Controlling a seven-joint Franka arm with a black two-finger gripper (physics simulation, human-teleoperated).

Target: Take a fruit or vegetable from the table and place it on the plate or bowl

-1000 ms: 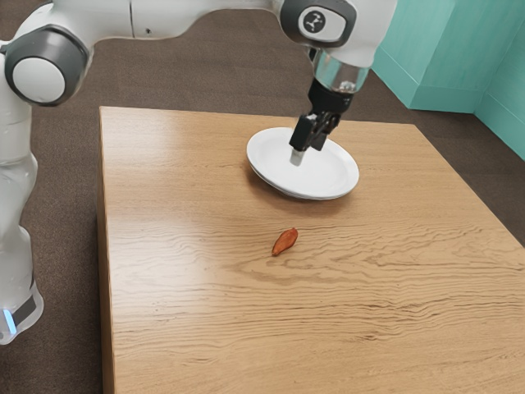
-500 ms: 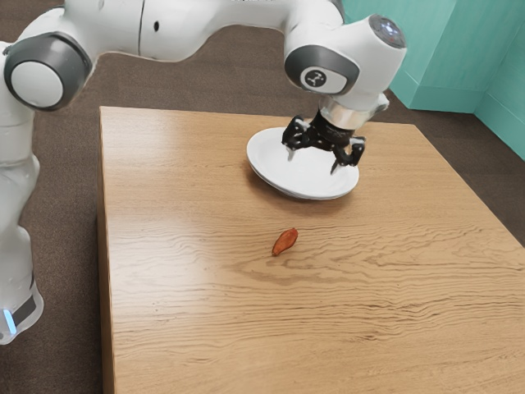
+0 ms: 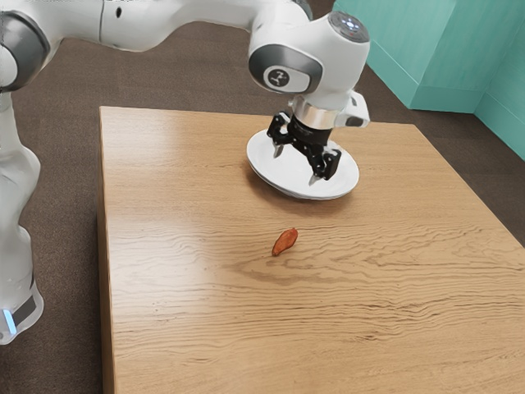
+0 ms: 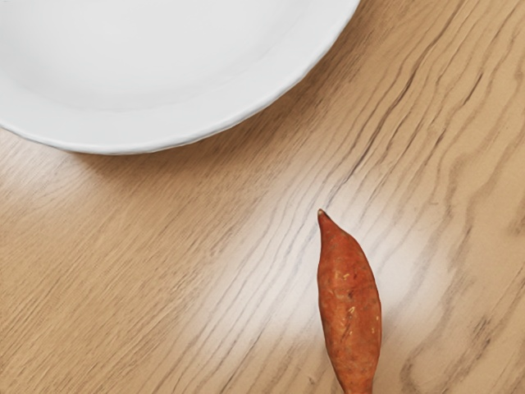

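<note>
A small orange-brown sweet potato [image 3: 285, 241] lies on the wooden table [image 3: 205, 312], a short way in front of a white plate [image 3: 344, 185]. My gripper [image 3: 297, 164] hangs open over the plate's near-left part, its two black fingers spread apart with nothing between them. In the wrist view the sweet potato [image 4: 350, 305] lies lengthwise on the wood, apart from the plate's rim [image 4: 246, 107].
The table's left edge [image 3: 102, 246] drops to dark carpet. Teal walls [image 3: 459, 49] stand at the exterior view's upper right. My white arm reaches in from the upper left, above the table's back edge.
My hand has turned and shifted toward the exterior view's left over the plate, and the fingers have spread from narrow to wide. The sweet potato and plate have not moved.
</note>
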